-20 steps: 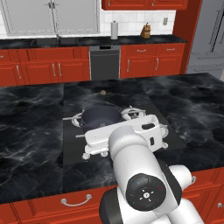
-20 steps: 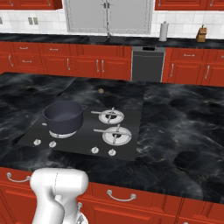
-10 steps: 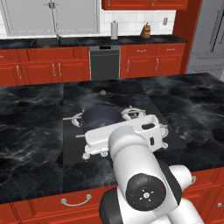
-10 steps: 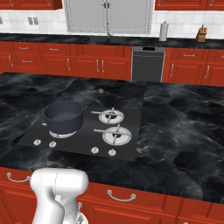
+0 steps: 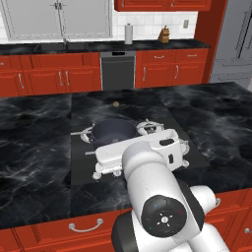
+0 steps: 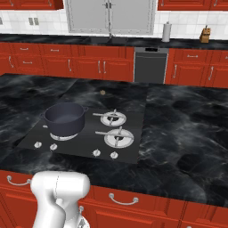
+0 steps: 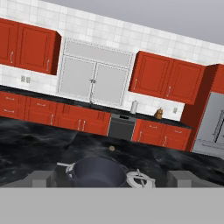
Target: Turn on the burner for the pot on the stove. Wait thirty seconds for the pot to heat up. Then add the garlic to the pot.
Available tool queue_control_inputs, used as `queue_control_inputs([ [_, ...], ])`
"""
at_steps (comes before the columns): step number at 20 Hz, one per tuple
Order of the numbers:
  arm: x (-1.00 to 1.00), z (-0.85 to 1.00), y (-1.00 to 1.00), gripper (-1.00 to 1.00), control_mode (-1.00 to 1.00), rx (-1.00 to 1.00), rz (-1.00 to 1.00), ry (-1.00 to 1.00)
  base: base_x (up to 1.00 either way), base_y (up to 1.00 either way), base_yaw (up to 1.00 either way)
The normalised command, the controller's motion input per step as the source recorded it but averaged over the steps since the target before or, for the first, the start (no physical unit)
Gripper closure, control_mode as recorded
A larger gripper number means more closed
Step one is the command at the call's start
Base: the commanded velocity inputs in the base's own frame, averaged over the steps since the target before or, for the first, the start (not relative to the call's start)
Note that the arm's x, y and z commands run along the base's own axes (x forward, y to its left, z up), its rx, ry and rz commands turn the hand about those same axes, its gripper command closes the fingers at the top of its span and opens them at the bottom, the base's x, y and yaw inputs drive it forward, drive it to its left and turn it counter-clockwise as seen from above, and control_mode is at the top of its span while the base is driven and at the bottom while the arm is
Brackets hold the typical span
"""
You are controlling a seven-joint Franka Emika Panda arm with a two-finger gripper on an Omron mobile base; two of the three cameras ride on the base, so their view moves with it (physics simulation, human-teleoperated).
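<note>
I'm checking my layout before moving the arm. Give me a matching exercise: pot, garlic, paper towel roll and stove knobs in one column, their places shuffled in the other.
Things:
1. pot
2. garlic
3. paper towel roll
4. stove knobs

Places:
A. on the far back counter by the tiled wall
B. along the stove's near edge
C. on a left burner of the stove
D. on the black counter just beyond the stove

Pairs: 1-C, 2-D, 3-A, 4-B

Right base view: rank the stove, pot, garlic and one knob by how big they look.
1. stove
2. pot
3. garlic and knob: they look about alike; the knob is nearer the camera, so I won't rank them.
</note>
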Motion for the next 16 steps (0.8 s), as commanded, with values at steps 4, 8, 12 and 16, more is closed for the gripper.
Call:
queue_control_inputs([
  [4,0.0,0.0,0.0,-1.0,-1.0,0.0,0.0,0.0,0.0,0.0,0.0],
  [8,0.0,0.0,0.0,-1.0,-1.0,0.0,0.0,0.0,0.0,0.0,0.0],
  [12,0.0,0.0,0.0,-1.0,-1.0,0.0,0.0,0.0,0.0,0.0,0.0],
  [16,0.0,0.0,0.0,-1.0,-1.0,0.0,0.0,0.0,0.0,0.0,0.0],
])
